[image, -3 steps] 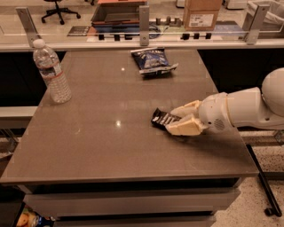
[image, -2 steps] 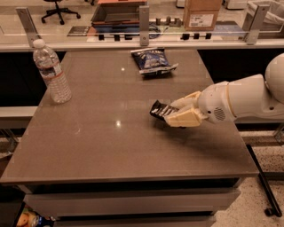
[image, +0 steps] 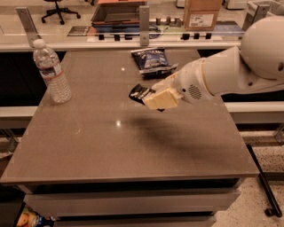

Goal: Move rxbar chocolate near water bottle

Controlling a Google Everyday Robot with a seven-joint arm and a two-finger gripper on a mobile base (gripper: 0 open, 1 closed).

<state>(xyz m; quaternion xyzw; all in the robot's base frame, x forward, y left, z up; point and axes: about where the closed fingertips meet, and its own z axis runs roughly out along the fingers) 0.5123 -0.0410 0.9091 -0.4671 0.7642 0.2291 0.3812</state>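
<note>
The rxbar chocolate, a small flat black wrapper with white lettering, is held in my gripper above the middle of the brown table. The cream-coloured fingers are shut on the bar's right end and its left end sticks out free. My white arm reaches in from the right. The water bottle, clear and ribbed with a white cap and a white-and-red label, stands upright near the table's far left edge, well to the left of the bar.
A crinkled dark-blue snack bag lies at the table's far middle, just behind my gripper. A glass-railed ledge with a cardboard box runs behind the table. The table's edge drops off at right.
My gripper has lifted the rxbar chocolate off the table and carried it left and toward the far side, closer to the water bottle. The bottle and the snack bag have not moved.
</note>
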